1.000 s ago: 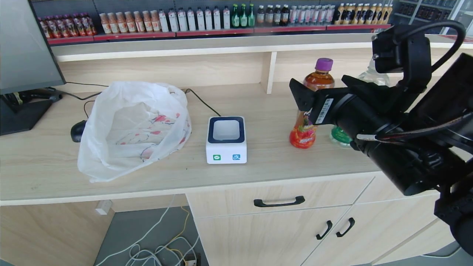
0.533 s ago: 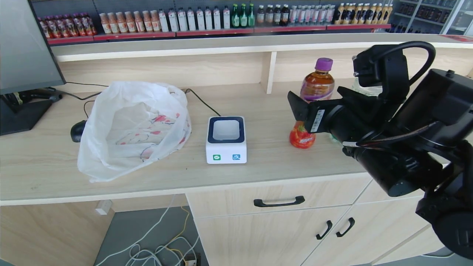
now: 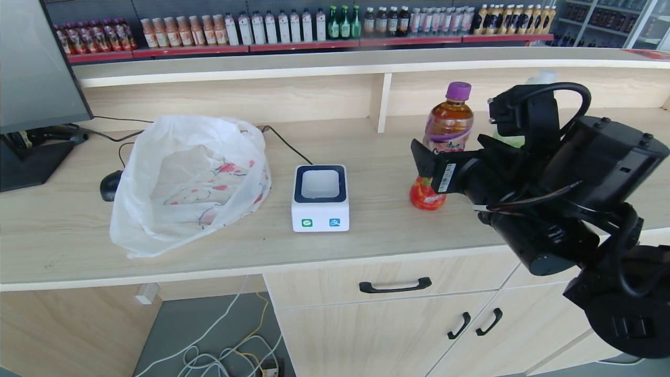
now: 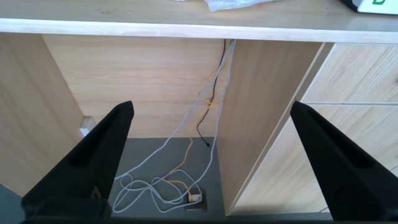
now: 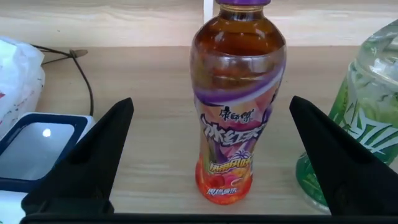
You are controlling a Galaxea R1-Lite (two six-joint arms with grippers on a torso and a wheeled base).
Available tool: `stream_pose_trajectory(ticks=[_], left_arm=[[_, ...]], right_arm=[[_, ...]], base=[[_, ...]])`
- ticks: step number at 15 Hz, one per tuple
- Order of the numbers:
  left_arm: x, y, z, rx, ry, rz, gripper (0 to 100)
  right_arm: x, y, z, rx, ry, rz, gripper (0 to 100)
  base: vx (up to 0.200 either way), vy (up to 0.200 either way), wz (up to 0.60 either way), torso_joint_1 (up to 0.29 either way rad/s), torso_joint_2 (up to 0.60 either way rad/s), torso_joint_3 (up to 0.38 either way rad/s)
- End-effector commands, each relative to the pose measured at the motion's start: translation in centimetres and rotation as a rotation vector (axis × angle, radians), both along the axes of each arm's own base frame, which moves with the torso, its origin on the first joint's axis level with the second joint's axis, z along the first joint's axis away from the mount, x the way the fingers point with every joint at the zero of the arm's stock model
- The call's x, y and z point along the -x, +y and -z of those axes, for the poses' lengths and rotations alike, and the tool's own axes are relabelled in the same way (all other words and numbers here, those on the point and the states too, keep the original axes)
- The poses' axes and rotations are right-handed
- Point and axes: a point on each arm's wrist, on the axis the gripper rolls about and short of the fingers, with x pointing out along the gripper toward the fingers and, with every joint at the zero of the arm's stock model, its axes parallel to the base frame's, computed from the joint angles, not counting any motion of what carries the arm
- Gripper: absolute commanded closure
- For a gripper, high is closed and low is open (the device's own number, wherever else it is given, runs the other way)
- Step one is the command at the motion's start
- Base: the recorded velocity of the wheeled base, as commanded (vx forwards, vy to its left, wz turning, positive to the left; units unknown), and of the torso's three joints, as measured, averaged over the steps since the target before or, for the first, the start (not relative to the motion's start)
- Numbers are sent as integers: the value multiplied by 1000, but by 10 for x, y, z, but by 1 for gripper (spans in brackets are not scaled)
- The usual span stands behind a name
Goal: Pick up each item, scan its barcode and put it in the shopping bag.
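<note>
Lowest and nearest, the left gripper [image 4: 211, 106] hung below the counter [image 3: 392, 230] edge with its jaws wide apart and nothing between them, facing loose cables [image 4: 168, 180] on the floor under the worktop.

Up on the counter, the right gripper [image 5: 211, 106] sat level with the tea bottle [image 3: 448, 128], jaws spread wide on either side of it and not touching it. The bottle stood upright at 3 o'clock from the scanner [image 3: 320, 198], purple cap on top. In the head view the right arm covered the bottle's lower middle and most of a green bottle [image 5: 367, 118], which stood just beside the tea bottle at its 3 o'clock.

The scanner lay between the tea bottle and the shopping bag [image 3: 188, 178] – the bag slumped open at the scanner's 9 o'clock, mouth upward. A mouse [image 3: 110, 186] was just beside the bag at its 9 o'clock, partly hidden by the plastic, and a monitor [image 3: 36, 63] stood at 10 o'clock from it. Farthest back, a shelf of bottled drinks [image 3: 314, 23] ran along at 12 o'clock.
</note>
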Motion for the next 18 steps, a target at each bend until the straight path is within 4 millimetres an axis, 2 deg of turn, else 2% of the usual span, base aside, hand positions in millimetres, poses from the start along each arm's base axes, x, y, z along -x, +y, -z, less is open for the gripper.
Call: stream_pose_trajectory(ticks=[1, 9, 13, 18], left_arm=[[0, 0, 0, 0, 0, -1, 0], [0, 0, 0, 0, 0, -1, 0], [0, 0, 0, 0, 0, -1, 0], [0, 0, 0, 0, 0, -1, 0]], right_arm=[[-6, 3, 14, 21, 34, 3, 0], [-21, 0, 18, 27, 35, 7, 0], [-36, -15, 21, 45, 36, 27, 0], [-42, -10, 29, 50, 39, 22, 0]], base=[[0, 0, 0, 0, 0, 0], [0, 0, 0, 0, 0, 0], [0, 0, 0, 0, 0, 0], [0, 0, 0, 0, 0, 0]])
